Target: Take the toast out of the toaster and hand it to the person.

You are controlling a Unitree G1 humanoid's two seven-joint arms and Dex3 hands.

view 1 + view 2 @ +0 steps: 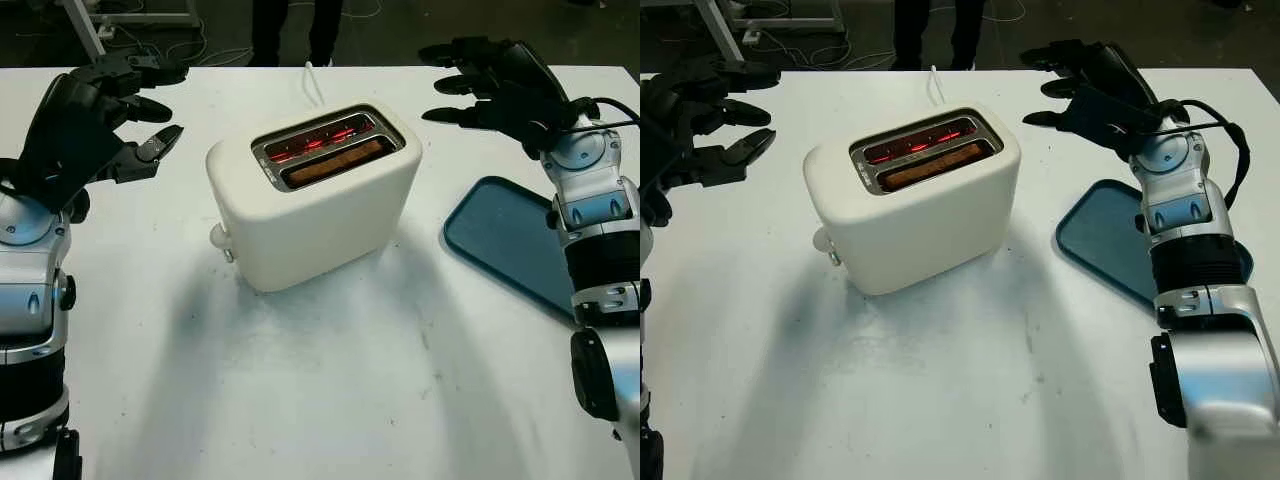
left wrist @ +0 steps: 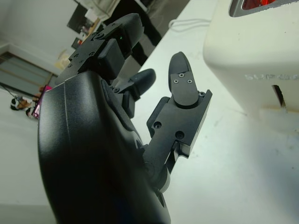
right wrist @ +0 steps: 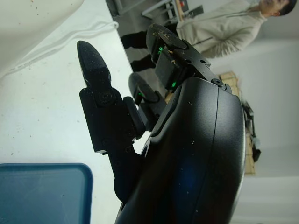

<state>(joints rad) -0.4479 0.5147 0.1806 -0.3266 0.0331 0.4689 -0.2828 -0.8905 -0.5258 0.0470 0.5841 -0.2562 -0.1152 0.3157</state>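
A cream toaster [image 1: 310, 205] stands in the middle of the white table [image 1: 330, 390]. Its far slot glows red. A brown slice of toast [image 1: 335, 162] sits low in the near slot, its top edge about level with the slot rim. My left hand [image 1: 135, 110] hovers open to the left of the toaster, well apart from it. My right hand [image 1: 470, 85] hovers open to the toaster's right, above the far table edge. A person in a light jacket [image 3: 219, 28] stands beyond the table; dark legs [image 1: 295, 30] show at its far side.
A blue tray [image 1: 505, 240] lies flat on the table to the right of the toaster, partly under my right forearm. The toaster's white cord [image 1: 312, 85] runs off the far edge. Cables and a metal frame [image 1: 110, 25] are on the floor behind.
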